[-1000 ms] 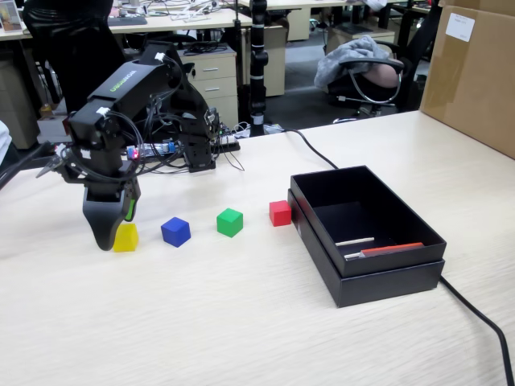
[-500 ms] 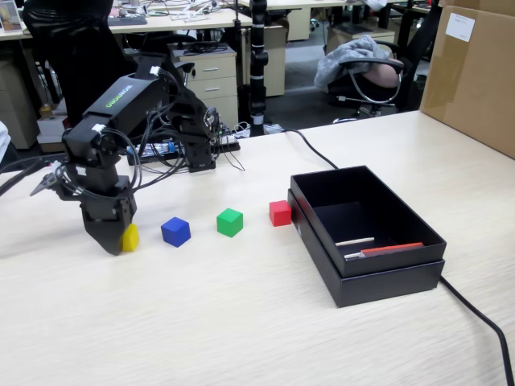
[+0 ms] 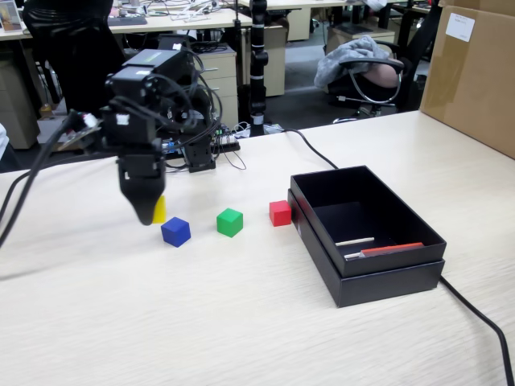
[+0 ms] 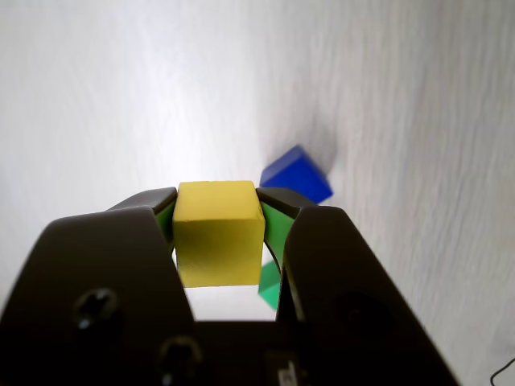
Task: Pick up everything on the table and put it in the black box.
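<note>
My gripper (image 3: 151, 211) hangs above the table (image 3: 201, 322), shut on the yellow cube (image 3: 160, 209), just left of and above the blue cube (image 3: 175, 231). In the wrist view the gripper (image 4: 217, 201) pinches the yellow cube (image 4: 217, 233) between green-lined jaws, clear of the tabletop, with the blue cube (image 4: 296, 174) beyond it and a sliver of the green cube (image 4: 270, 285) below. The green cube (image 3: 229, 222) and red cube (image 3: 280, 212) rest in a row toward the black box (image 3: 386, 273), which lies open at the right.
Inside the box lie a white strip (image 3: 355, 240) and a red strip (image 3: 390, 250). A thick black cable (image 3: 475, 315) runs past the box on the table. A big brown carton (image 3: 475, 72) stands at the back right. The arm's base and wiring (image 3: 197, 145) sit behind the cubes.
The gripper has lifted the yellow cube off the table and swung right, from the far left of the row to just beside the blue cube.
</note>
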